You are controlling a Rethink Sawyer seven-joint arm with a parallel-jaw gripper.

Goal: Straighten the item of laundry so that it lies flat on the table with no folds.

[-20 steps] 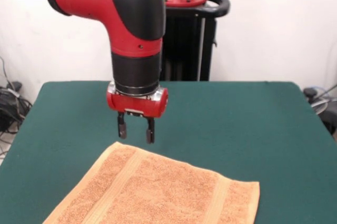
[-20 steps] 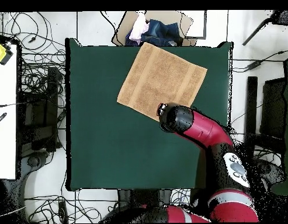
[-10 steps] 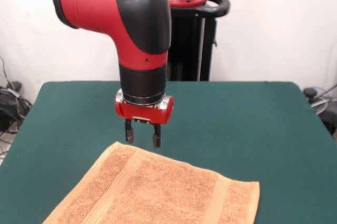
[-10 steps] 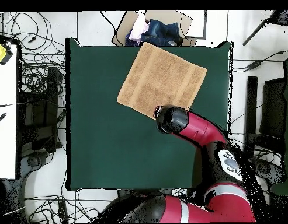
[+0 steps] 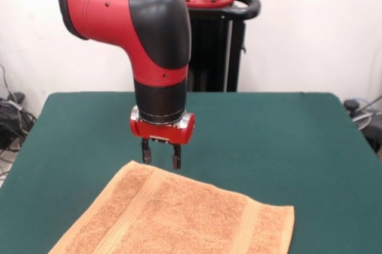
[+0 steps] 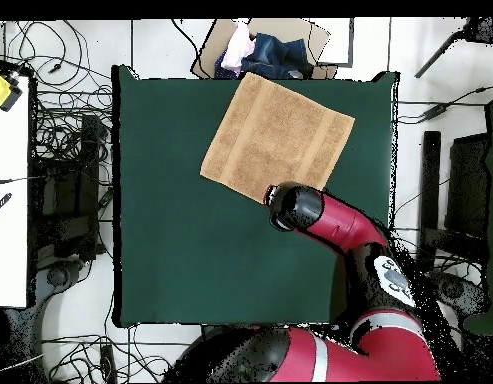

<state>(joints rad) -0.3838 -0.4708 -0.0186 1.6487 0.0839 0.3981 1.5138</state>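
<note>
- The towel (image 5: 179,218) is being seen spread flat on the table (image 5: 274,135), in one layer, with no folds or raised wrinkles visible.
- Its shape is being read as roughly square in the overhead view (image 6: 277,137), turned at an angle to the table edges, lying toward the edge far from the robot's base.
- The cloth is being noted as orange-tan terry with a nubbly looped pile; two smoother flat-woven bands are being seen running across it near opposite edges.
- The table top is being observed as dark green and matte, felt-like, rectangular, much wider than the towel.
- The gripper (image 5: 160,155) is being held just above the towel's far edge in the front view; contact with the cloth cannot be told.
- Its two short black fingers (image 5: 146,152) are being held apart with a clear gap, nothing between them.
- The wrist is being seen as a glossy red ring under a black cylinder, joined to a rounded red and black elbow.
- A heap of blue and white cloth (image 6: 255,48) is being seen beyond the table's edge in the overhead view.
</note>
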